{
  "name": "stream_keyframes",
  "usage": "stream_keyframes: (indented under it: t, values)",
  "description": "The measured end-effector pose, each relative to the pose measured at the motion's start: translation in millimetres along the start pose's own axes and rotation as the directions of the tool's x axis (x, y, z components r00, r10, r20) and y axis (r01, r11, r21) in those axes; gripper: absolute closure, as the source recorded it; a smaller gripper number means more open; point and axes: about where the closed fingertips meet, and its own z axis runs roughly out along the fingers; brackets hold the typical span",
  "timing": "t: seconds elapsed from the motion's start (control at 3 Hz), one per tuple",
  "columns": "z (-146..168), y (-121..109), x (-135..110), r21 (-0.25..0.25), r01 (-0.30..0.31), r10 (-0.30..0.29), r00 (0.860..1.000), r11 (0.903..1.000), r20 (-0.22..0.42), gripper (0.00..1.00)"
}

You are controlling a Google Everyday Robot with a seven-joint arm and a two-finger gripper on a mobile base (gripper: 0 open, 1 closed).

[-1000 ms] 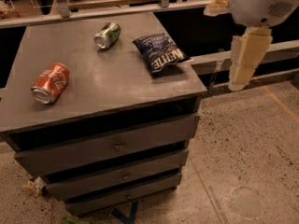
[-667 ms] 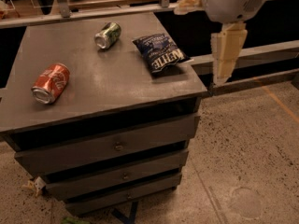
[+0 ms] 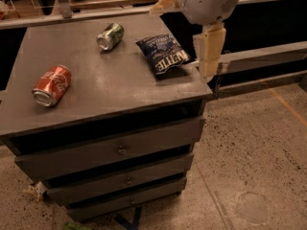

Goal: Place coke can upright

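Note:
The coke can (image 3: 52,85) is red with white script and silver ends. It lies on its side near the left front of the grey cabinet top (image 3: 105,85). My gripper (image 3: 209,51) hangs from the white arm housing at the top right, beside the cabinet's right edge, far to the right of the can and close to the chip bag. It holds nothing that I can see.
A green-and-silver can (image 3: 110,36) lies on its side at the back middle. A dark blue chip bag (image 3: 164,55) lies near the right edge. The cabinet has three drawers (image 3: 115,150). A rail and dark shelving run behind; speckled floor lies to the right.
The arm and gripper have moved left, from beyond the cabinet's right side to just at its right edge near the chip bag. The cans and bag have not moved.

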Motion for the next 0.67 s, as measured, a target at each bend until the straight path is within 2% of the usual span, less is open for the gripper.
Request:
stream_keyframes:
  t: [0.33,0.67]
  values:
    - [5,-19,1,-0.004,0.068,-0.068,0.998,0.9977,0.017,0.0]
    - [12,-58,-7,0.004,0.193,-0.193,0.981,0.9812,0.026,0.0]
